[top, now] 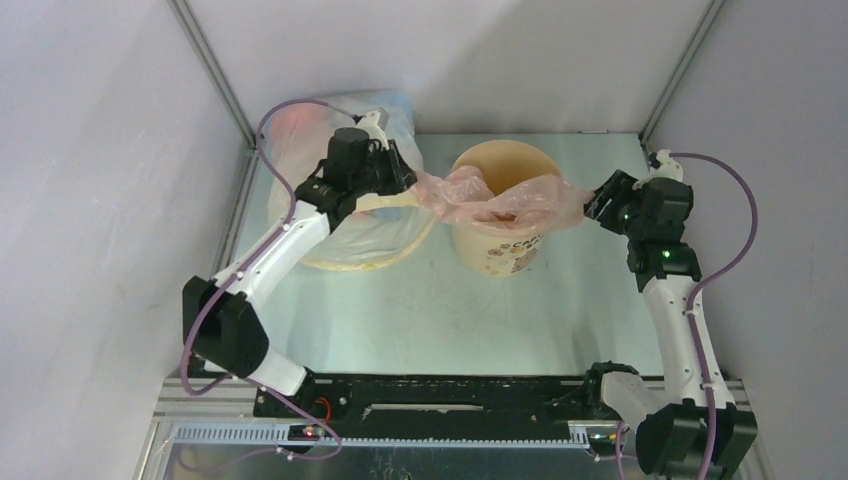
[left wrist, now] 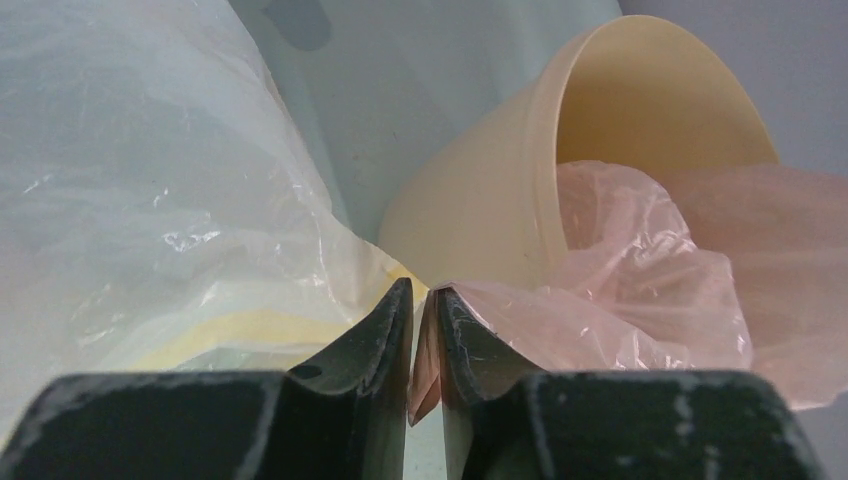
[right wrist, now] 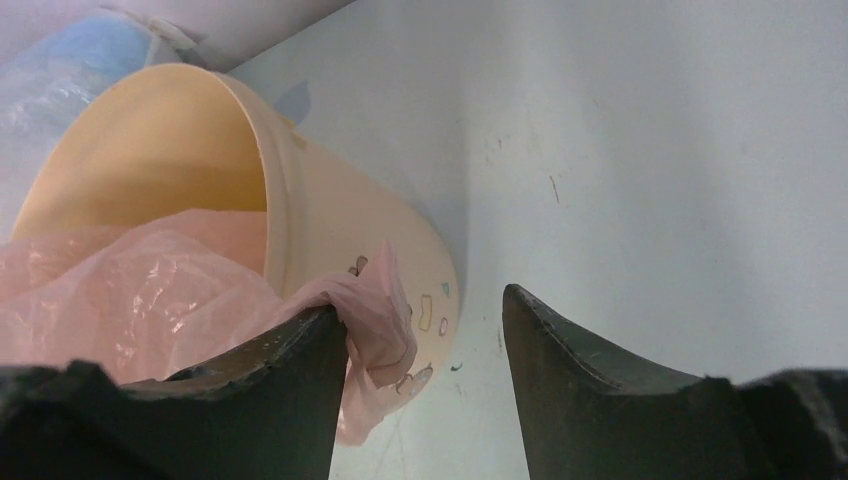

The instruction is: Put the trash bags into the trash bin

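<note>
The pale-pink trash bag (top: 500, 196) is stretched across the mouth of the tan trash bin (top: 497, 248), sagging into it. My left gripper (top: 408, 172), left of the bin, is shut on the bag's left end (left wrist: 428, 350). My right gripper (top: 590, 207), right of the bin, is open; the bag's right end (right wrist: 380, 330) drapes over its left finger (right wrist: 290, 380) and hangs in the gap. The bin shows in the left wrist view (left wrist: 480, 200) and the right wrist view (right wrist: 340, 230), with small printed pictures on its side.
A big clear whitish sack with a yellow hem (top: 370, 235) lies left of the bin under my left arm, and it fills the left of the left wrist view (left wrist: 150, 200). Grey walls enclose the table on the back, left and right.
</note>
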Robot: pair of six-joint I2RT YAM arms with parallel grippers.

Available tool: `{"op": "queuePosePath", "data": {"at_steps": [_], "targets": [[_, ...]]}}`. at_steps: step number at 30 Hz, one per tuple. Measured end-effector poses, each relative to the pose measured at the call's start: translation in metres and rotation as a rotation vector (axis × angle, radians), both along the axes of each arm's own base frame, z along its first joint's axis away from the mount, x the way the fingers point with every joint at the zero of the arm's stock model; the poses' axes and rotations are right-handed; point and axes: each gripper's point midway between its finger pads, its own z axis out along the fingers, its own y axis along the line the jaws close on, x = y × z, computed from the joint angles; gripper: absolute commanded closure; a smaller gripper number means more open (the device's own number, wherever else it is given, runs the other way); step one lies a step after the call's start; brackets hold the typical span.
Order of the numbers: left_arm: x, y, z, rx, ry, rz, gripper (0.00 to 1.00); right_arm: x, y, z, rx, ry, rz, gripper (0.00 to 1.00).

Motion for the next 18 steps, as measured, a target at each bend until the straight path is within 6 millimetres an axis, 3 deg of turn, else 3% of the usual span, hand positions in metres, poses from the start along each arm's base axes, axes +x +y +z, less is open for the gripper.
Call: {"op": "queuePosePath", "data": {"at_steps": [7, 13, 18], "targets": [[0.020, -0.010, -0.016, 0.011, 0.038, -0.009, 0.79, 0.028, -0.007, -0.005, 0.035, 0.029, -0.006, 0.47], [0.033, -0.018, -0.034, 0.013, 0.075, -0.029, 0.78, 0.043, -0.008, -0.035, 0.073, 0.120, -0.008, 0.46], [0.035, -0.038, -0.051, -0.029, 0.106, -0.126, 0.75, 0.054, 0.006, -0.052, 0.142, 0.158, 0.063, 0.46]]}}
